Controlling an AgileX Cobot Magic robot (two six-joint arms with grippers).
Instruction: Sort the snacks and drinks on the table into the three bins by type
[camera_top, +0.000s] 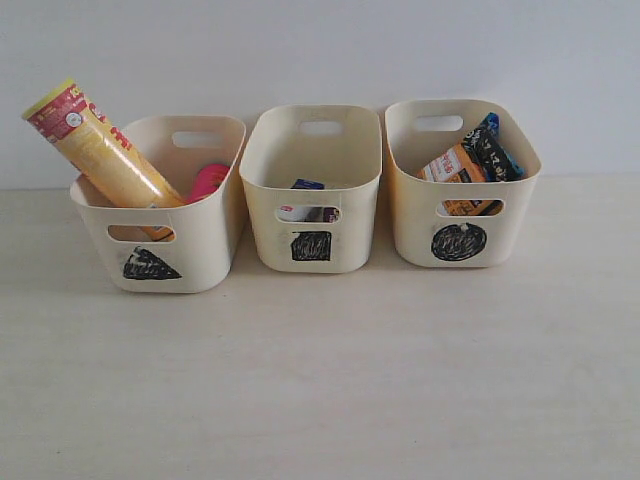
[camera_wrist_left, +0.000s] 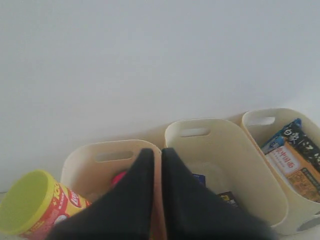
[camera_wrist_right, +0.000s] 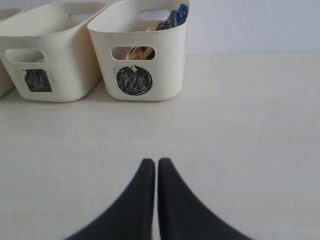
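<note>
Three cream bins stand in a row. The triangle bin (camera_top: 200, 250) holds the yellow chip tube (camera_top: 100, 150), which leans out to the left, and the pink tube (camera_top: 208, 182) lying low inside. Two drink cartons, one white and blue (camera_top: 307, 185) and one dark (camera_wrist_left: 227, 197), rest in the square bin (camera_top: 340, 150). An orange bag (camera_top: 455, 165) and a blue-and-black bag (camera_top: 490, 145) fill the circle bin (camera_top: 410, 210). My left gripper (camera_wrist_left: 157, 152) is shut and empty, above the triangle and square bins. Over bare table in front of the circle bin (camera_wrist_right: 165, 55), my right gripper (camera_wrist_right: 156, 162) is shut and empty. Neither gripper shows in the exterior view.
A pale wall runs right behind the bins. The light wooden table (camera_top: 320, 380) stretches wide in front of them. The yellow tube's lid (camera_wrist_left: 22, 202) sticks up above the triangle bin's rim, close to my left gripper.
</note>
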